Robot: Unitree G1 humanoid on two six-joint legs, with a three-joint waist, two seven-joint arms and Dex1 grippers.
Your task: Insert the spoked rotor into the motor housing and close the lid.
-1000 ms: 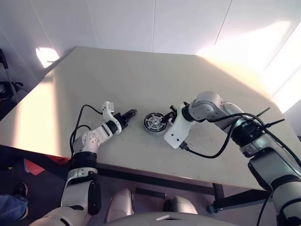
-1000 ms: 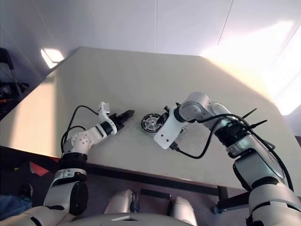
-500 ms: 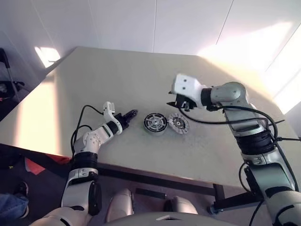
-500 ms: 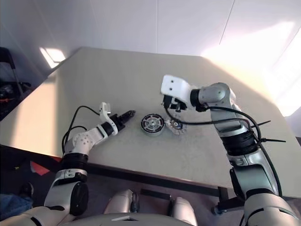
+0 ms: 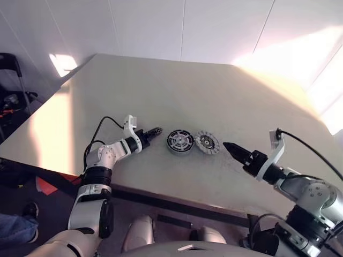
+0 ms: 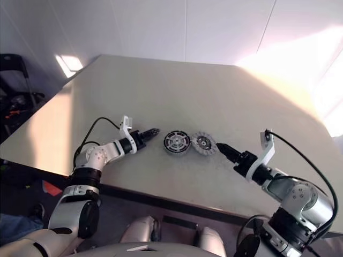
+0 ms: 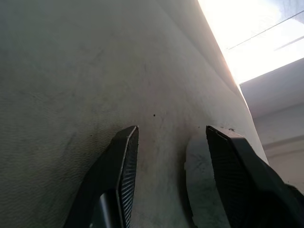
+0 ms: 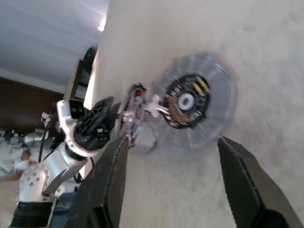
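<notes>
Left eye view: two round parts (image 5: 179,142) (image 5: 206,142), two pincers (image 5: 156,130) (image 5: 230,149)

Left gripper (image 7: 168,137): two black fingers (image 7: 121,166) spread apart, nothing between them, positioned just above the pale desk (image 7: 71,80) surface.

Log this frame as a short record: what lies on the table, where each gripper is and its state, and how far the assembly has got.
surface: pale table
left item: dark ring with a black-rimmed, silver-spoked wheel seated in it
right item: ribbed silver lid, flat on the table right beside the ring, not on it
left gripper: open, empty, low over the table just left of the ring
right gripper: open, empty, right of the lid, pointing at it
progress: wheel in the ring, lid not yet on
</notes>
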